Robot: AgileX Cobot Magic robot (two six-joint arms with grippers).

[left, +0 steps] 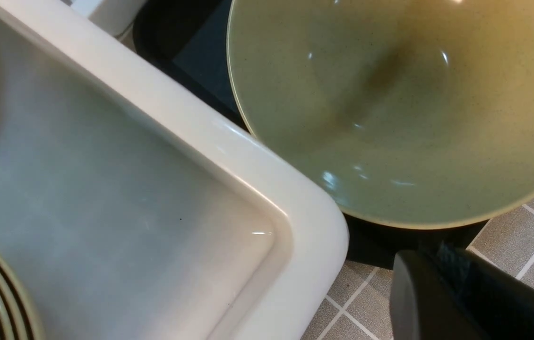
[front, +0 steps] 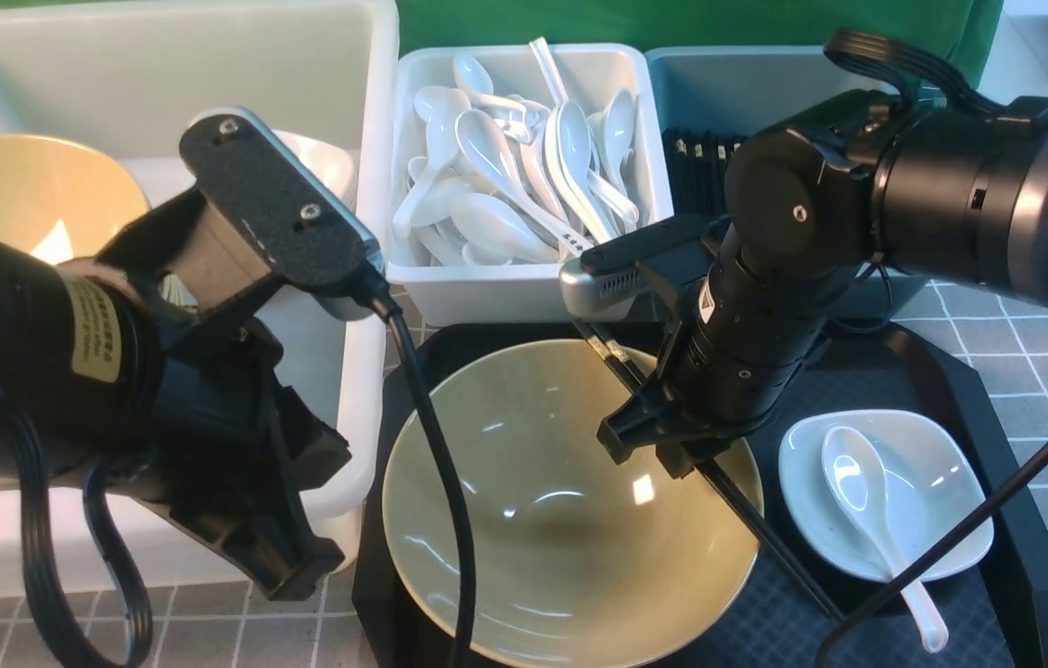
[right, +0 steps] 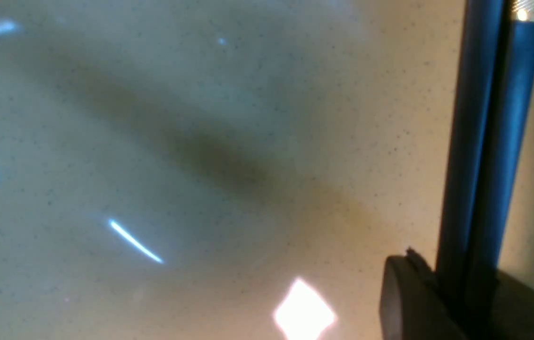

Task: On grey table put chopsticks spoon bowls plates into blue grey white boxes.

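While the grey cloth-covered table [front: 1025, 353] with its grid of thin white lines lies under everything, the biggest thing on it is the large translucent white plastic tub [front: 357, 399] at far left, which already holds a pale yellow-green glossy bowl [front: 14, 195]. Near centre sits a black textured tray [front: 904, 380], and on it a second wide yellow-green bowl [front: 561, 538]. Beyond the tray stand the small pale grey-white tub [front: 505, 292], heaped with white spoons [front: 505, 176], and to its right the small teal-blue tub [front: 719, 83], with dark sticks [front: 696, 162] in it. The left gripper [front: 301, 557] hangs over the near right corner of the large tub, jaws closed on nothing that shows. The right gripper [front: 672, 455] is down at the tray bowl's right rim. On the tray's right side a small glossy white rounded-square dish [front: 941, 464] carries a white Chinese soup spoon [front: 858, 482]. Thinnest of all, the pair of long black chopsticks [front: 765, 538] lies slantwise across that bowl's right rim and passes between the right gripper's fingers [right: 418, 302]; the jaws stand narrow about the sticks, though whether they already pinch I cannot tell. The step in hand looks like picking up the chopsticks. Next would come a firm squeeze, a lift clear of the bowl, then a carry far and right to the teal-blue tub
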